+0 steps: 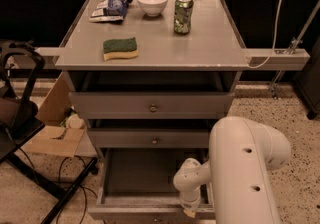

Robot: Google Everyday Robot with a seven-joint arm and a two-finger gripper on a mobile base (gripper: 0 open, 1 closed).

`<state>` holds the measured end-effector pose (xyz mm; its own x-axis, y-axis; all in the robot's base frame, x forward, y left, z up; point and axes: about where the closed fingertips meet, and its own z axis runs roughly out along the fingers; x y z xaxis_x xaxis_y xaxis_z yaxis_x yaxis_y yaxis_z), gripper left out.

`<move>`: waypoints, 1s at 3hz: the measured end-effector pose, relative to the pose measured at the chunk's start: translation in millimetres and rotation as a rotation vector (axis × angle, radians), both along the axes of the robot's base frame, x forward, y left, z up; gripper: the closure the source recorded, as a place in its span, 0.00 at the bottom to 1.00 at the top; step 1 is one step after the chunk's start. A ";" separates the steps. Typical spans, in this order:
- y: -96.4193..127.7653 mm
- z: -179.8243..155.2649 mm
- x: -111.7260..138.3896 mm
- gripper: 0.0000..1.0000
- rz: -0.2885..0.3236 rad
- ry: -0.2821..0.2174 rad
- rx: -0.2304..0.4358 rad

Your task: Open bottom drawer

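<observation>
The bottom drawer (pixel 131 211) is the lowest of three grey drawers and stands pulled out toward me, its shallow grey tray (pixel 142 172) open to view and bare. My gripper (pixel 189 211) is at the drawer's front rim, right of centre, at the bottom edge of the camera view. The white wrist (pixel 191 180) and the thick white arm (pixel 245 168) come down to it from the right. The drawer's knob is cut off at the frame's lower edge. The middle drawer (pixel 152 139) and the top drawer (pixel 150 105) each stand out a little.
On the cabinet top (pixel 165 48) lie a green-and-yellow sponge (pixel 120 48), a white bowl (pixel 152 2), a green can (pixel 183 14) and a snack bag (pixel 110 7). A black chair (pixel 17 118), a cardboard box (pixel 52 128) and floor cables (pixel 70 188) are at the left.
</observation>
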<state>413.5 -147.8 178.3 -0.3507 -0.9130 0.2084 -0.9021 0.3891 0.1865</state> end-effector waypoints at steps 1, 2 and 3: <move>-10.8 1.0 -26.6 1.00 -0.010 0.061 -0.010; -13.4 1.2 -41.6 0.97 -0.028 0.090 -0.008; -13.4 1.2 -41.6 0.73 -0.028 0.090 -0.008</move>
<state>371.9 -161.2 179.5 -0.3557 -0.9013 0.2475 -0.8704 0.4159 0.2635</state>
